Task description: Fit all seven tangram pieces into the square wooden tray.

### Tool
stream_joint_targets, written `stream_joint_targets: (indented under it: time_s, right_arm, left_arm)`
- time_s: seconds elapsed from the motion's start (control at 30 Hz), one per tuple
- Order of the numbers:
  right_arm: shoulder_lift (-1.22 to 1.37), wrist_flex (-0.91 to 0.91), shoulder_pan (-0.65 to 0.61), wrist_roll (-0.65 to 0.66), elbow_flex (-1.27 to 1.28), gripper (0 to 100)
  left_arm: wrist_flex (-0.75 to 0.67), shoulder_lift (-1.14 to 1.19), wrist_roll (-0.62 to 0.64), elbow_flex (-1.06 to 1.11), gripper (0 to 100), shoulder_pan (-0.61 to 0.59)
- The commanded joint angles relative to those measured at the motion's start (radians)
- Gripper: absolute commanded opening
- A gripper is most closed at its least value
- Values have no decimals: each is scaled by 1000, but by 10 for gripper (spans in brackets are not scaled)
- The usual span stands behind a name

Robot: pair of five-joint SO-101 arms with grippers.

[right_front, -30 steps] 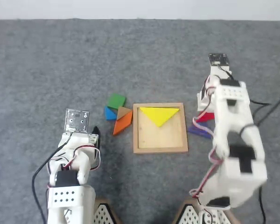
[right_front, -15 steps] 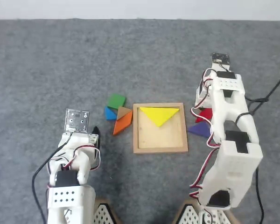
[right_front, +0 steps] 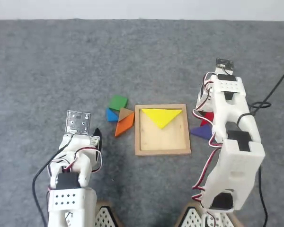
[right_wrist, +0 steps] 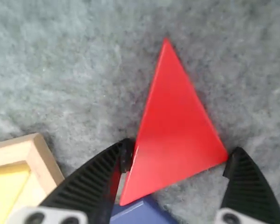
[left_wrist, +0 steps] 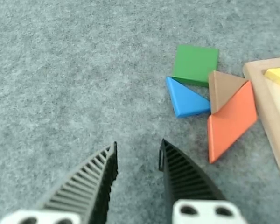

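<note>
— Leave the left end effector point(left_wrist: 137, 149) parked open near the loose pieces point(left_wrist: 186, 99)?
— Yes. Right of the tray point(right_front: 162, 152), lower the open right end effector point(right_wrist: 179, 154) squarely astride the red triangle point(right_wrist: 175, 121), then pinch its edges, clear of the purple piece point(right_front: 202, 131).

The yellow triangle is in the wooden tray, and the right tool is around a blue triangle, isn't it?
Not quite. The right tool is around the red triangle, not a blue one. The right wrist view shows that. The yellow triangle is in the wooden tray, as you said.
</note>
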Motion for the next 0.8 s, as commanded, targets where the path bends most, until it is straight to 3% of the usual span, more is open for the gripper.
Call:
stream_joint_targets:
  time_s: [0.0, 0.2, 0.4, 0.7, 0.77]
  right_arm:
    - [-10, 5, -16, -15, -3, 329]
    - [-16, 5, -8, -11, -5, 311]
    - [-13, 5, -13, -8, -3, 152]
    - [-21, 7, -5, -3, -8, 158]
    - [-41, 38, 8, 75, -25, 159]
  left_arm:
    - [6, -20, -6, -5, 151, -2]
    - [6, -20, -6, -5, 151, -2]
    - [6, -20, -6, -5, 151, -2]
    - [6, -20, -6, -5, 151, -2]
    - [6, -20, -6, -5, 151, -2]
